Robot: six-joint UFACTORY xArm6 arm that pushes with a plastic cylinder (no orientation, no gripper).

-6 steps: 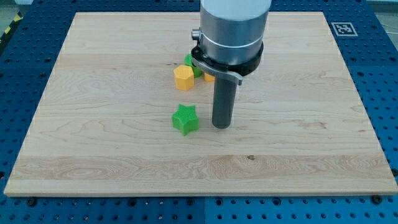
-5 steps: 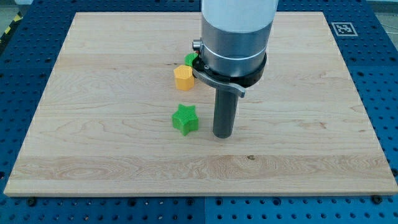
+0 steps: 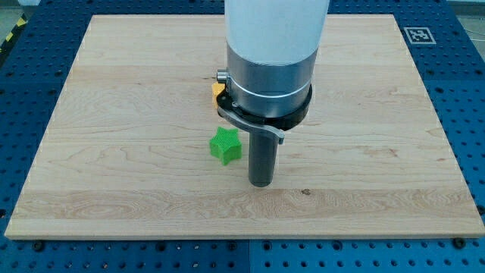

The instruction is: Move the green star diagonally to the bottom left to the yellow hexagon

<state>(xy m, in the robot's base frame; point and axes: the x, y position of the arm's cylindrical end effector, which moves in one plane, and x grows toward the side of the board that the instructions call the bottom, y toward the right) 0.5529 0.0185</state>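
Colours on the pale wooden board
Bright green ridged star block; yellow block sliver; dark grey rod, my tip; blue pegboard.

Slid toward the view's bottom and a little to the view's left: my tip, earlier level with the green star on its right, now below and to the right of it, just beside but apart. Swung left and down with it, the arm's broad grey body, now covering nearly all of the yellow hexagon, of which only a sliver shows at the body's left edge. Gone from sight behind the arm: the second green block and the orange one, both visible earlier.
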